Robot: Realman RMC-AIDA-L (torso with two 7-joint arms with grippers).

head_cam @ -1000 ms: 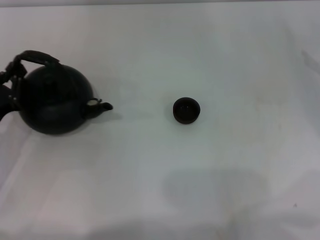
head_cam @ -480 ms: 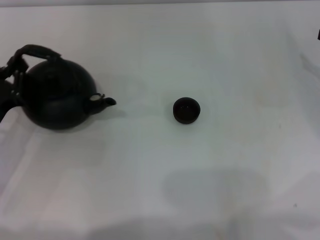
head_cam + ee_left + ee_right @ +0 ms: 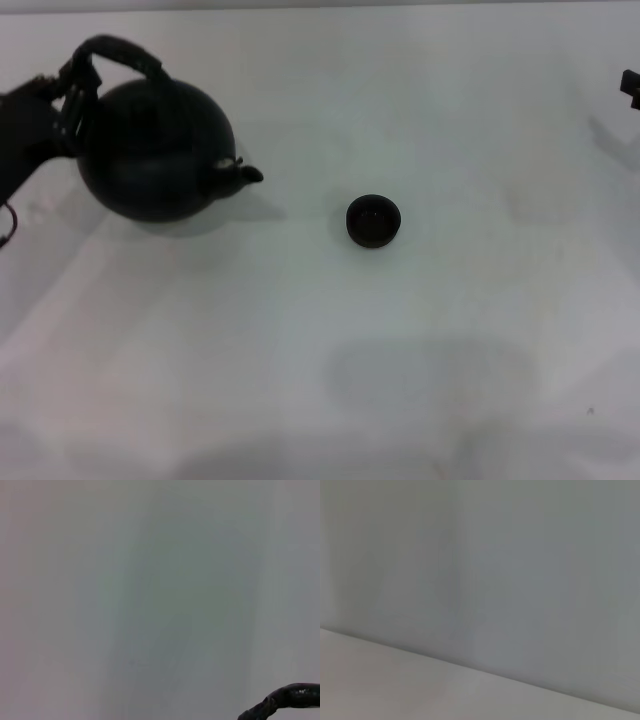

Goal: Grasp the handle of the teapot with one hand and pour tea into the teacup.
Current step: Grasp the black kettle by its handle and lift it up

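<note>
The black round teapot (image 3: 155, 150) is at the left in the head view, lifted off the white table, its short spout (image 3: 243, 174) pointing right toward the teacup. Its arched wrapped handle (image 3: 120, 50) rises over its top. My left gripper (image 3: 72, 95) is shut on the left end of the handle. A piece of the handle also shows in the left wrist view (image 3: 285, 700). The small dark teacup (image 3: 373, 220) stands upright on the table at mid-frame, well apart from the spout. My right gripper (image 3: 630, 88) shows only as a dark bit at the right edge.
The white table (image 3: 420, 380) has soft shadows, one under the teapot and a wide one near the front. The right wrist view shows only a plain grey wall and a pale surface.
The teapot has risen and moved right toward the teacup, held by my left gripper. A bit of my right arm has come into view at the right edge.
</note>
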